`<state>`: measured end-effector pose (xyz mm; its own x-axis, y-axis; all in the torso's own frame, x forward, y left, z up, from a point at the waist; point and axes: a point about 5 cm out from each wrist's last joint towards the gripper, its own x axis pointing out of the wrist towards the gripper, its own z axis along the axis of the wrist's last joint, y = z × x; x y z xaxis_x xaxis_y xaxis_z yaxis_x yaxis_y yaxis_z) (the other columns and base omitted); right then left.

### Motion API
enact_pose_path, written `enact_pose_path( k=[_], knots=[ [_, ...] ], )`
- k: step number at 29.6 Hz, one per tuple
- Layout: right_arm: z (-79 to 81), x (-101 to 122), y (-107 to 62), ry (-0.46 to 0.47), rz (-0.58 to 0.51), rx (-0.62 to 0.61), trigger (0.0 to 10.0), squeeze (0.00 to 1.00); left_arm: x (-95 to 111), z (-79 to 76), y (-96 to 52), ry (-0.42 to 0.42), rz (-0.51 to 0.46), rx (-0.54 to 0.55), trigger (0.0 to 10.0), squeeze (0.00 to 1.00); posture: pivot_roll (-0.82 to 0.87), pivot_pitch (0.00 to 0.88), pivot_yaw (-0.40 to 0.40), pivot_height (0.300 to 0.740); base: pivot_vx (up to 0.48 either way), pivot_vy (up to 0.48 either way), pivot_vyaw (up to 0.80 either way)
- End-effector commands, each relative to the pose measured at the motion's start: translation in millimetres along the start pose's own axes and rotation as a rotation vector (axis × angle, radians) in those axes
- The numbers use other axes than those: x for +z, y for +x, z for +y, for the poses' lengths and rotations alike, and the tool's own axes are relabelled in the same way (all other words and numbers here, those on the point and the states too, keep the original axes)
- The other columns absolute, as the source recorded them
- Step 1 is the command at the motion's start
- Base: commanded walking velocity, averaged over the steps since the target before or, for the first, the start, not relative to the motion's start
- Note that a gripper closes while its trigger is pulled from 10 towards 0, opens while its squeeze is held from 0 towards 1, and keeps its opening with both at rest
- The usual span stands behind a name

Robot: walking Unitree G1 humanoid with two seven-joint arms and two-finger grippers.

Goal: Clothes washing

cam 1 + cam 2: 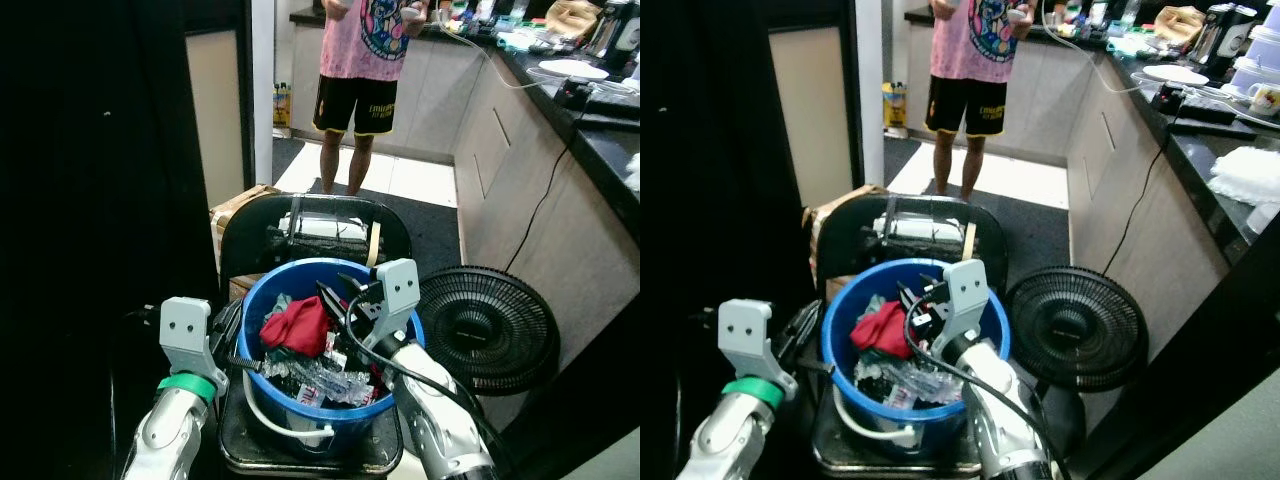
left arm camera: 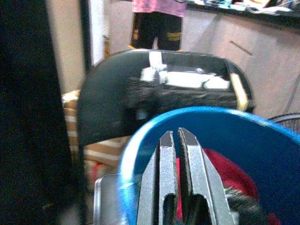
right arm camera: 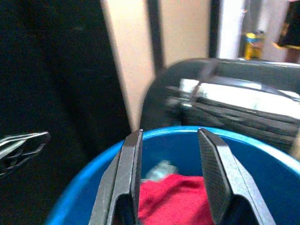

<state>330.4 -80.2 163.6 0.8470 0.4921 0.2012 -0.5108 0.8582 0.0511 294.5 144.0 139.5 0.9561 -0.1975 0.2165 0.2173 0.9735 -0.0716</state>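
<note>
Picking laundry: right gripper (image 3: 171,176), fingers wide, hovers over the red garment (image 1: 297,326) in the blue bucket (image 1: 262,292), apparently untouched; left gripper (image 2: 179,140) nearly closed, empty; next, descend and clamp.

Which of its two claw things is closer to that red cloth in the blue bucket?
Right. The right tool hangs open over the red cloth in the blue bucket; the left tool sits shut at the rim, beside it.
</note>
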Motion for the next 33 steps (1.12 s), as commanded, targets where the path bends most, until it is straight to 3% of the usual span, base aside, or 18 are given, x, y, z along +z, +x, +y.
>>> enact_pose_path(
  k=[1,5,21,28,33],
  knots=[
    [-1.5,1.5,-1.2,0.004,-0.005,-0.009,10.0,0.00,-2.5,1.1,-3.2,-0.006,0.016,0.002,10.0,0.00,0.00,0.037,-0.018,0.740,0.337,0.000,0.00],
    [-0.4,2.1,-1.4,0.005,-0.007,-0.005,10.0,0.00,-2.5,0.8,-3.7,-0.006,0.019,0.001,10.0,0.00,0.00,0.039,-0.017,0.740,0.307,0.000,0.00],
    [7.1,1.2,3.1,0.011,0.001,0.021,10.0,0.00,-2.0,2.9,-6.3,-0.007,0.015,0.023,10.0,0.00,0.01,0.042,-0.018,0.740,0.000,0.000,0.00],
    [2.7,-1.8,2.5,0.063,0.003,-0.011,10.0,0.00,-2.1,3.9,-7.9,-0.003,0.013,0.021,10.0,0.00,0.01,0.042,-0.020,0.740,0.000,0.000,0.00],
    [1.2,-3.9,2.4,0.052,0.015,-0.011,10.0,0.00,-2.1,5.4,-8.9,-0.001,0.014,0.025,10.0,0.00,0.01,0.042,-0.020,0.740,0.000,0.000,0.00]
  ],
)
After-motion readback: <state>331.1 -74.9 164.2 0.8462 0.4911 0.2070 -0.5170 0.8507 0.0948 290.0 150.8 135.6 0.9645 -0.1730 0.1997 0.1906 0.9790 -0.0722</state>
